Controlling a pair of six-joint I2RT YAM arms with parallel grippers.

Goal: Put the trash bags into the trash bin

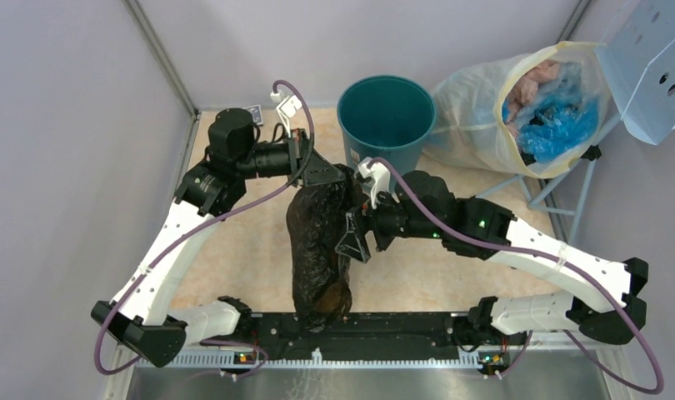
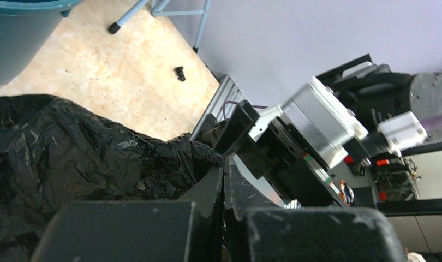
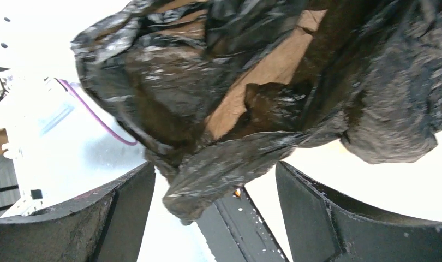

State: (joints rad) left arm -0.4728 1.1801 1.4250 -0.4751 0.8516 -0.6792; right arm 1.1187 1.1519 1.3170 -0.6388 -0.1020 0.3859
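The black trash bag (image 1: 313,242) is not in the bin. It hangs in the air over the middle of the tan table (image 1: 242,250), long and crinkly, between the two arms. The left gripper (image 1: 327,173) holds it by its top end. In the left wrist view, its two fingers (image 2: 205,196) are pressed tight together with a bit of the black plastic pinched at their tips. The bottom of the bag dangles down to the black rail (image 1: 401,325) at the near edge of the table. The right gripper (image 1: 346,240) is right beside the bag, about halfway down it. Its fingers (image 3: 120,218) are spread wide apart. A fold of the bag hangs between them, but they are not squeezing it. The teal trash bin (image 1: 355,137) stands at the back of the table, close to the top of the bag. Looking into it from above, you can see its teal walls and bottom. To the right of the bin, a big see-through whitish sack (image 1: 467,117) lies on its side with its mouth open. Inside it are blue plastic things (image 1: 563,121) and pink things (image 1: 530,83).
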